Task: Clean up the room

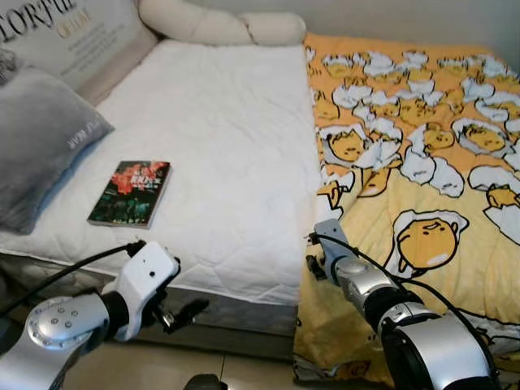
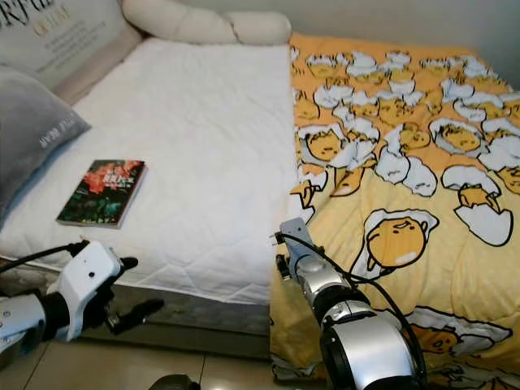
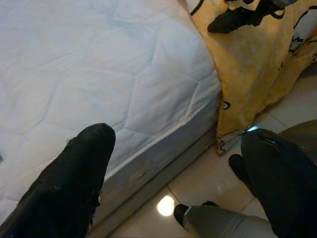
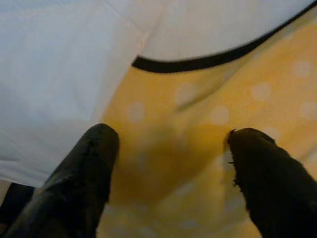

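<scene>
A yellow blanket (image 1: 422, 162) with egg cartoon figures covers the right half of the bed and hangs over its front edge. My right gripper (image 1: 323, 242) is at the blanket's left edge near the front of the bed. Its fingers stand open over the yellow cloth (image 4: 198, 114), pinching nothing. A dark book (image 1: 130, 192) with a red cover picture lies flat on the white mattress (image 1: 219, 138), front left. My left gripper (image 1: 175, 313) is open and high above the bed's front edge, higher than the book, with nothing in it.
A grey pillow (image 1: 36, 138) rests at the bed's left side, with a lettered cushion (image 1: 73, 32) behind it. Cream pillows (image 1: 219, 24) lie at the far end. Beige floor tiles (image 3: 208, 173) run along the bed's front.
</scene>
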Available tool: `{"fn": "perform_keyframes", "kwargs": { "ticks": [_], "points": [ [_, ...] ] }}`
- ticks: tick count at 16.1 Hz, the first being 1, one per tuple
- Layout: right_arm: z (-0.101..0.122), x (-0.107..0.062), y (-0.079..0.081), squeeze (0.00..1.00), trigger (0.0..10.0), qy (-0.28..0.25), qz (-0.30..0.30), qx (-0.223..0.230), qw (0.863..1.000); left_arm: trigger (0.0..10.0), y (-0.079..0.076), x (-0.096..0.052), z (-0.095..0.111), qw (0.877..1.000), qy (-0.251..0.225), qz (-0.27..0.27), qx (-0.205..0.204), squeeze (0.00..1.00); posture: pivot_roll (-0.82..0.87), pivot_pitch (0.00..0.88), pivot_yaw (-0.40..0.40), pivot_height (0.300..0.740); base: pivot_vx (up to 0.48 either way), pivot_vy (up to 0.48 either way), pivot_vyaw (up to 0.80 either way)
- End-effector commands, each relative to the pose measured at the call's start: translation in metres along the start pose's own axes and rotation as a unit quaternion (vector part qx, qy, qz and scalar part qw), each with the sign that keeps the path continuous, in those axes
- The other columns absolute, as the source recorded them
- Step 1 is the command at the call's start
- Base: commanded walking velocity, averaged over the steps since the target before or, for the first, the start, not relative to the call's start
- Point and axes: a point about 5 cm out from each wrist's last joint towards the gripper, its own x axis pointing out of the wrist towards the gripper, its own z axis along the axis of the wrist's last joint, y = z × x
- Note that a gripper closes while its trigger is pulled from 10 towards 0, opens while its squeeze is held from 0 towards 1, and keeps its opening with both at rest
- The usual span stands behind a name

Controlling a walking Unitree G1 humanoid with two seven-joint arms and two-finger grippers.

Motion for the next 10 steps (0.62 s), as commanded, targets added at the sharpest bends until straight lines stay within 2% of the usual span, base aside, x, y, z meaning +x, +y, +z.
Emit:
{"fn": "perform_keyframes", "kwargs": {
  "ticks": [1, 4, 10],
  "points": [
    [-0.002, 0.0, -0.001, 0.0, 0.0, -0.003, -0.002, 0.01, 1.0, 10.0, -0.002, -0.003, 0.004, 1.0, -0.003, 0.0, 0.005, 0.95, 0.35, 0.114, -0.013, 0.74, 0.0, 0.0, 0.0],
    [-0.007, 0.0, -0.001, 0.0, 0.0, -0.004, 0.001, 0.03, 1.0, 10.0, -0.011, -0.011, 0.002, 1.0, 0.007, -0.007, -0.002, 0.95, 0.37, 0.137, -0.006, 0.74, 0.0, 0.0, 0.0],
    [-0.007, 0.0, -0.002, 0.0, 0.0, -0.01, 0.006, 0.049, 0.999, 10.0, -0.012, -0.013, 0.003, 1.0, 0.014, -0.001, -0.01, 0.95, 0.37, 0.132, -0.013, 0.74, 0.0, 0.0, 0.0]
  ]
}}
